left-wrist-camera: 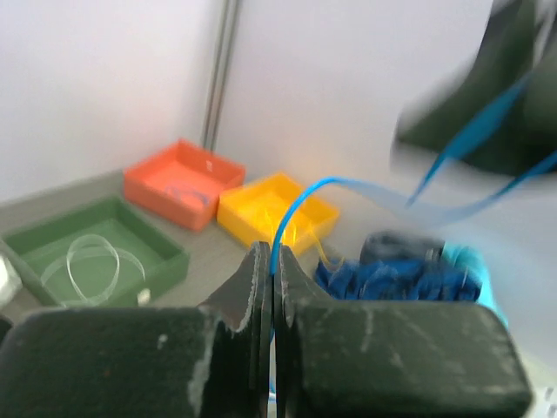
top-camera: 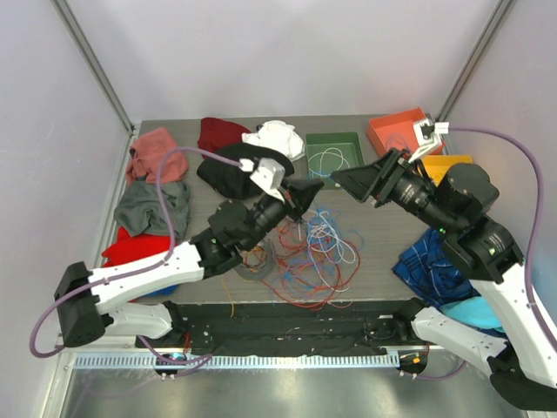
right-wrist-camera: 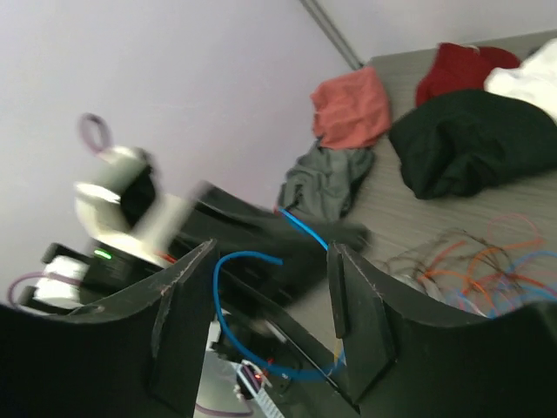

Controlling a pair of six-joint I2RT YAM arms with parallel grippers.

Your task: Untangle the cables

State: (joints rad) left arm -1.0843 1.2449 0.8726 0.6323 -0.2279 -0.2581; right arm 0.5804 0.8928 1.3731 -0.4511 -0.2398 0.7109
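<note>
A tangle of thin red, orange, blue and white cables (top-camera: 306, 254) lies on the table in front of both arms, and shows too in the right wrist view (right-wrist-camera: 474, 261). My left gripper (top-camera: 312, 187) (left-wrist-camera: 272, 254) hangs above the tangle, shut on a thin blue cable (left-wrist-camera: 300, 196) that arcs up and to the right. My right gripper (top-camera: 344, 178) (right-wrist-camera: 270, 254) faces it closely, open. A loop of the blue cable (right-wrist-camera: 222, 318) hangs loose between its fingers, its free end curling between them.
At the back stand a green tray (top-camera: 348, 139) with a coiled white cable (top-camera: 329, 162), an orange tray (top-camera: 397, 132) and a yellow tray (top-camera: 446, 163). Clothes lie around: black (top-camera: 228, 171), grey (top-camera: 152, 207), pink (top-camera: 157, 148), blue (top-camera: 433, 266).
</note>
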